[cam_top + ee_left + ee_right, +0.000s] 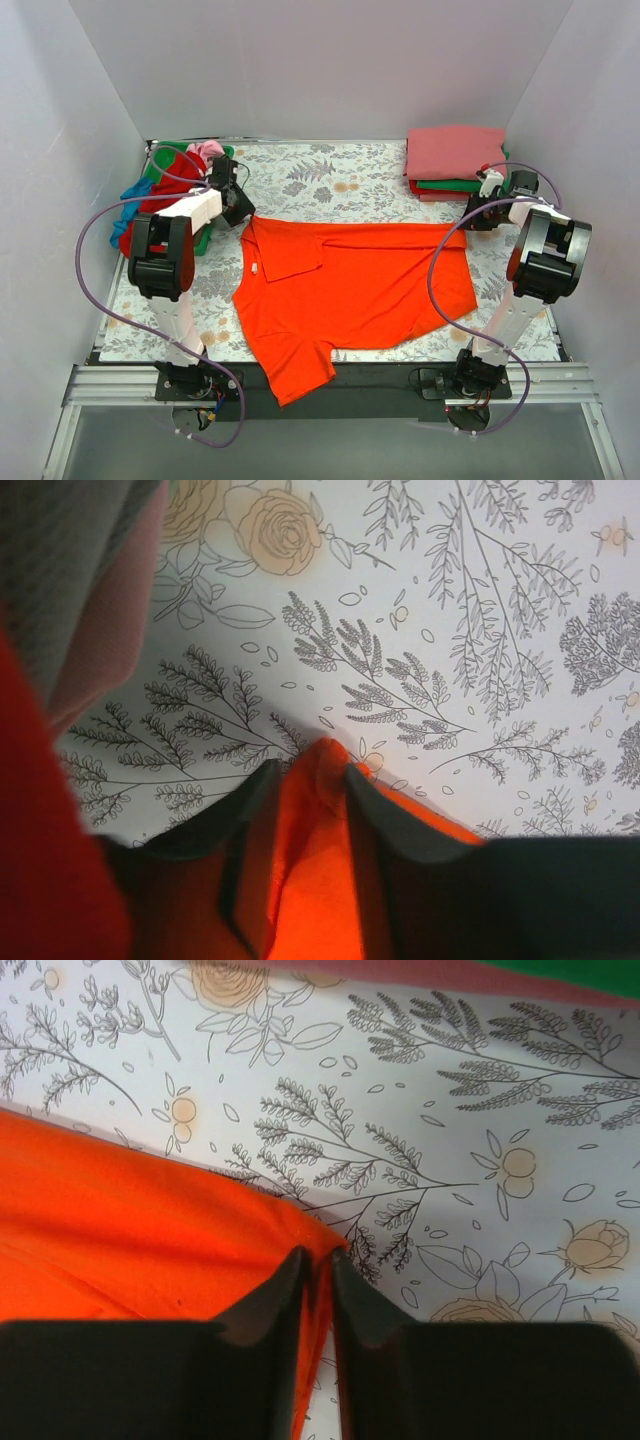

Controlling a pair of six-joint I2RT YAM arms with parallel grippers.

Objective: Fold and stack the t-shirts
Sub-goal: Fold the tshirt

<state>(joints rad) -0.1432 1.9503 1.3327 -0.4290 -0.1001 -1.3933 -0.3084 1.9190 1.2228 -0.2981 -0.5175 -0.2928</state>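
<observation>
A bright orange-red t-shirt (340, 280) lies spread on the floral table cloth (340, 180), collar to the left, with one sleeve hanging over the near edge. My left gripper (240, 210) sits at its far left corner. In the left wrist view, the left gripper (310, 765) has a raised ridge of the orange cloth (310, 880) loose between its parted fingers. My right gripper (475, 215) is at the far right corner. The right wrist view shows it (318, 1255) nearly closed on the shirt's edge (150, 1230). A folded stack of t-shirts (455, 155), coral pink on top, stands at the back right.
A green bin (203, 243) at the back left holds crumpled deep red, blue and light pink shirts (165, 195), close beside my left arm. Grey and pink cloth (90, 580) fills the left wrist view's upper left. White walls enclose the table on three sides.
</observation>
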